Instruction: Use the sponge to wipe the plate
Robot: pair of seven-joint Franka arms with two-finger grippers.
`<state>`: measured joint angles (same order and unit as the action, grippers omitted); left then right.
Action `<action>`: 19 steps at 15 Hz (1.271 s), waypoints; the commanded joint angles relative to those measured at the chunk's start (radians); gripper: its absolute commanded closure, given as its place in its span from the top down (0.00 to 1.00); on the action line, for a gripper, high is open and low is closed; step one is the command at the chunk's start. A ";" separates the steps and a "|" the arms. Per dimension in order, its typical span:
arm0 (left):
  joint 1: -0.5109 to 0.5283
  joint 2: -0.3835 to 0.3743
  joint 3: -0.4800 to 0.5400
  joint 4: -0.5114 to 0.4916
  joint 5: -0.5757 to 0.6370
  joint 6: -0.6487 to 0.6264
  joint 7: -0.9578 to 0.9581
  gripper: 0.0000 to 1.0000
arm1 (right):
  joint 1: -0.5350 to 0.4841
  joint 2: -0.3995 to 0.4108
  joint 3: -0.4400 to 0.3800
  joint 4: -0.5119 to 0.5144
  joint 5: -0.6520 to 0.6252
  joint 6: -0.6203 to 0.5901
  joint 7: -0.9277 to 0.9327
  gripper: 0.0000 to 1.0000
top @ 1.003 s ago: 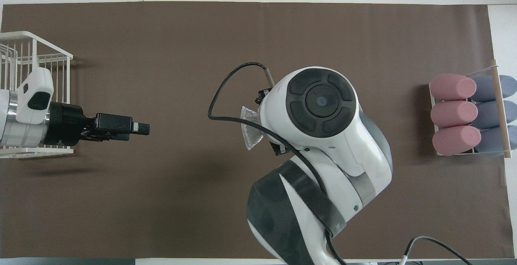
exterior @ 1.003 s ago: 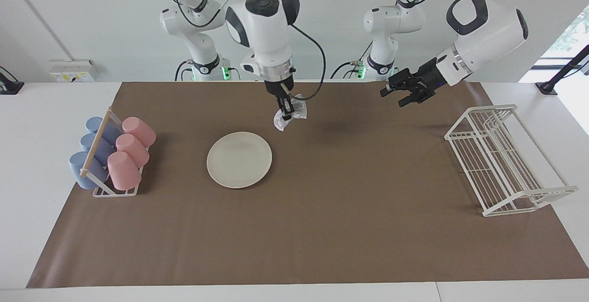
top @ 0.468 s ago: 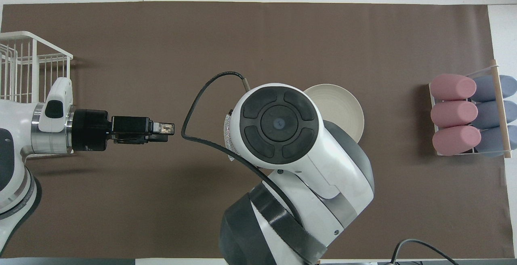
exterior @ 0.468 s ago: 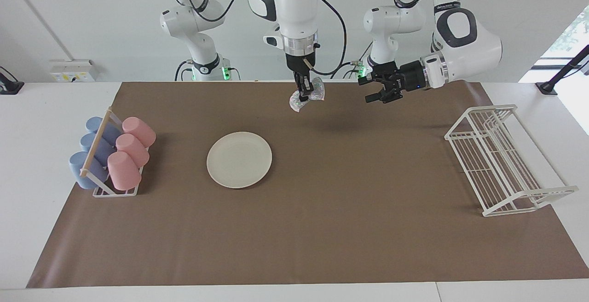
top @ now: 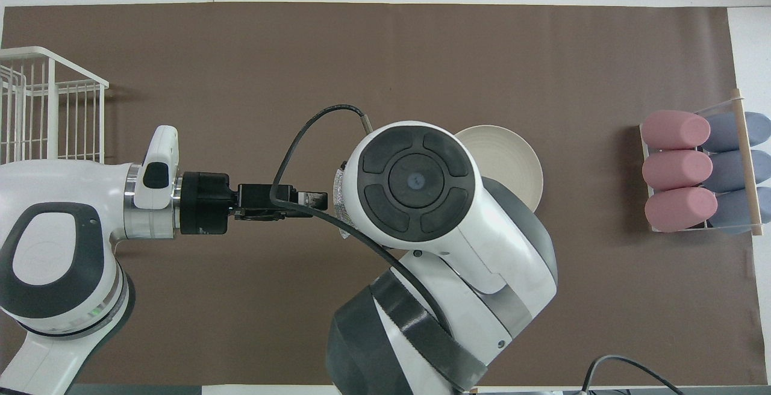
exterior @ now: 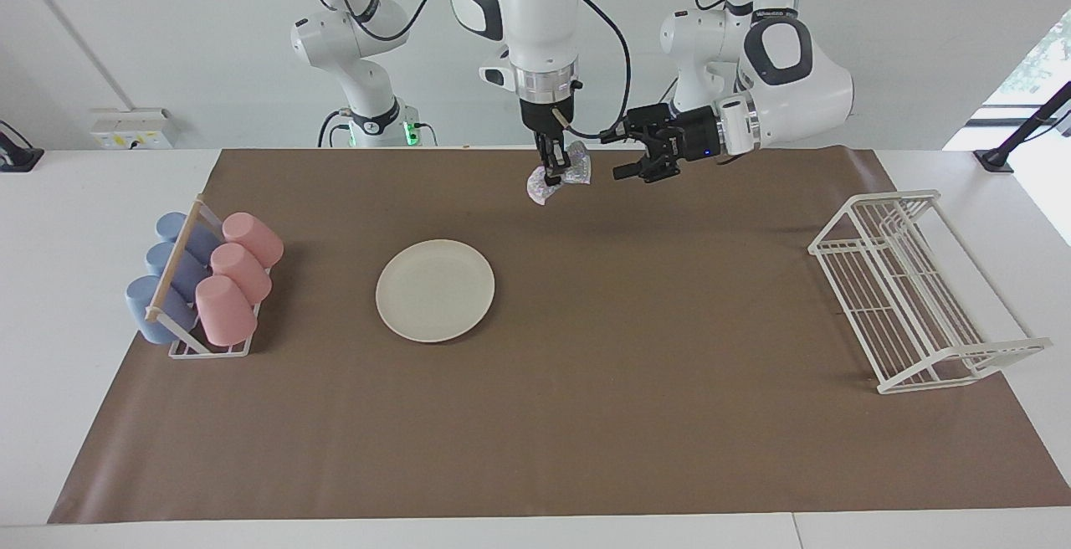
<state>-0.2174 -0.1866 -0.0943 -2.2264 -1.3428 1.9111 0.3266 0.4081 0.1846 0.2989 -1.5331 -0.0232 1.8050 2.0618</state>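
The cream-white plate (exterior: 435, 289) lies flat on the brown mat; in the overhead view (top: 512, 160) the right arm's wrist hides part of it. My right gripper (exterior: 550, 177) points straight down, shut on the silvery-grey sponge (exterior: 565, 172), and holds it in the air over the mat, off the plate toward the left arm's end. Only a sliver of sponge (top: 339, 202) shows in the overhead view. My left gripper (exterior: 617, 154) lies level, open and empty, its fingertips close beside the sponge and apart from it; it also shows in the overhead view (top: 319, 199).
A cup rack (exterior: 205, 285) with pink and blue cups stands at the right arm's end of the mat. A white wire dish rack (exterior: 912, 289) stands at the left arm's end.
The right gripper rose with the sponge and shifted toward the left arm's end, then held still. The left gripper swung in level toward the sponge and now sits close beside it.
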 commanded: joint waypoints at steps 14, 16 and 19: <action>-0.089 -0.022 0.008 -0.030 -0.058 0.083 -0.037 0.00 | -0.003 0.015 0.006 0.025 -0.014 -0.003 0.029 0.00; -0.089 -0.022 0.010 -0.030 -0.058 0.083 -0.046 0.00 | -0.003 0.016 0.006 0.025 -0.014 -0.001 0.029 0.00; -0.089 -0.022 0.010 -0.030 -0.058 0.085 -0.054 0.00 | -0.014 0.012 0.006 0.025 -0.011 0.000 0.014 0.00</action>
<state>-0.2838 -0.1867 -0.0945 -2.2327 -1.3837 1.9695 0.2894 0.4078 0.1870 0.2987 -1.5313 -0.0232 1.8059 2.0644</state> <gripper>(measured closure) 0.952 0.894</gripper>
